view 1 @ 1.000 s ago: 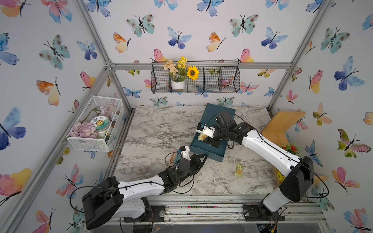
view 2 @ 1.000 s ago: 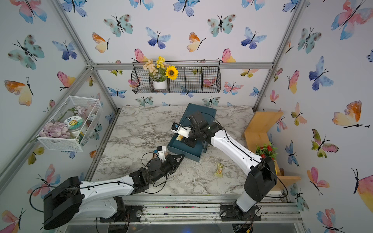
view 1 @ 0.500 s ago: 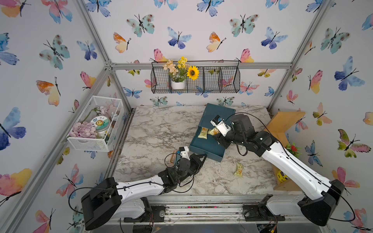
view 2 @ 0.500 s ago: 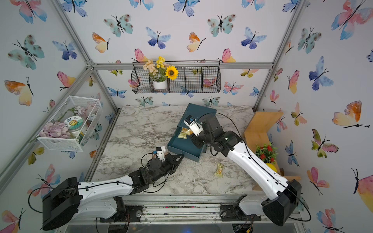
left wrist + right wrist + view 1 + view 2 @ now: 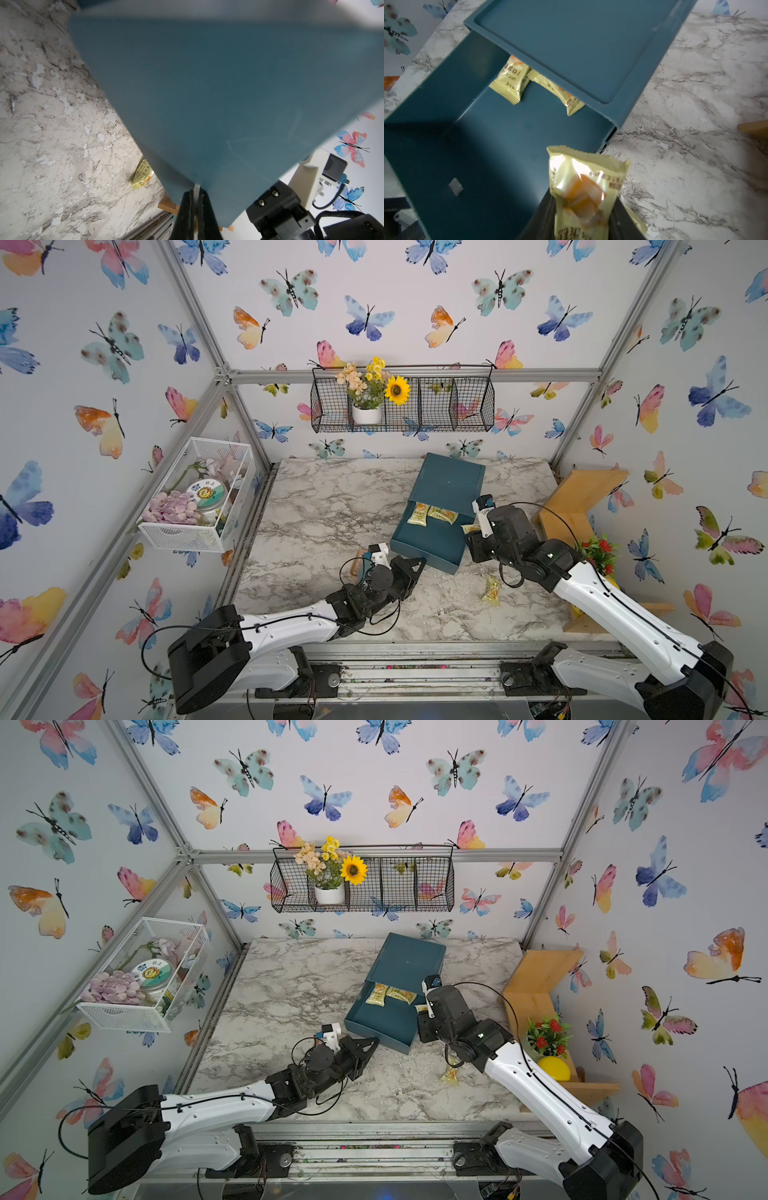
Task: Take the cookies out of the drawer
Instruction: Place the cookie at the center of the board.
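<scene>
At three o'clock of the drawer (image 5: 428,537), our right end effector (image 5: 583,207) grasps a cookie (image 5: 583,182), left end effector (image 5: 195,199) clenched at the drawer front; next we release it onto the desk (image 5: 332,506).

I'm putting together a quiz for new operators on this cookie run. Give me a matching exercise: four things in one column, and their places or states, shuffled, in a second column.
Things
1. left gripper
2. right gripper
3. pair of cookies
4. lone cookie

Places or states
A. lying in the open drawer
B. shut on a held cookie
C. lying on the marble table
D. shut, at the drawer's front

Pairs: 1-D, 2-B, 3-A, 4-C
</scene>
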Controlling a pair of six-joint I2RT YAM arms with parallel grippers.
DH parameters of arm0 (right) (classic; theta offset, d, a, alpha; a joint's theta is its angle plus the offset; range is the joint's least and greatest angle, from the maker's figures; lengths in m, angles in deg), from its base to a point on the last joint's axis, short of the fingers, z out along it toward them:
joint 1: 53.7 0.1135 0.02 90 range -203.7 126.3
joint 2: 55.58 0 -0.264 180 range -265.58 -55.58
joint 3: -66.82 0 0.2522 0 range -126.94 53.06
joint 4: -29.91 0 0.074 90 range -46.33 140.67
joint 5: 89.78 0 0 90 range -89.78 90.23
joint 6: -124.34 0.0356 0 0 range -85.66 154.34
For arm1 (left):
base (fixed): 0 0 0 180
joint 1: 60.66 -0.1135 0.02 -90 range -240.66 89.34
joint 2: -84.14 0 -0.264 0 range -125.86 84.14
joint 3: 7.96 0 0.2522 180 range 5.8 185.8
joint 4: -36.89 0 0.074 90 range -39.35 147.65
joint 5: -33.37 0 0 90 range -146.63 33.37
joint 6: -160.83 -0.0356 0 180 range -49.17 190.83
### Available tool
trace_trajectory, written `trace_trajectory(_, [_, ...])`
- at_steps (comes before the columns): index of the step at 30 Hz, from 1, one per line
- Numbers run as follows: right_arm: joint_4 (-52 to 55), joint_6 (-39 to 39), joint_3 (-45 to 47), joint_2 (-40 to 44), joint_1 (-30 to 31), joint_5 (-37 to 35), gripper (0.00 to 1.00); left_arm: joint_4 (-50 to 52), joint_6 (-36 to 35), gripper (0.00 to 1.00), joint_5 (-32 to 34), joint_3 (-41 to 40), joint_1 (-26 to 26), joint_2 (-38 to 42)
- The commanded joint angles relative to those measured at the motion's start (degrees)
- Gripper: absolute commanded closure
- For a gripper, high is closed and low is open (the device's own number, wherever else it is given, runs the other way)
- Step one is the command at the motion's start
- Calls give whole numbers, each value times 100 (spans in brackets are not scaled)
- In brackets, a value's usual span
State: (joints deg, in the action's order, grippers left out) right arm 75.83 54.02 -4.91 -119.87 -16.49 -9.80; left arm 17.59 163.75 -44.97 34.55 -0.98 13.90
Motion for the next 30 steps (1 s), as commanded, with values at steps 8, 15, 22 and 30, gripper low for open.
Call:
trace_trajectory(8, [-58, 1042, 697, 345, -311, -228, 67, 366, 182, 100, 233, 156, -158, -95])
trace_trajectory(15, [409, 904, -279, 343, -311, -381, 68, 365, 191, 100, 201, 221, -172, -163])
trace_trajectory(22, [348, 1469, 584, 710, -320, -309, 68, 388, 201, 100, 205, 177, -175, -94])
trace_trajectory(30, [-626, 1817, 1856, 668, -335, 572, 67, 389, 200, 100, 157, 151, -180, -112])
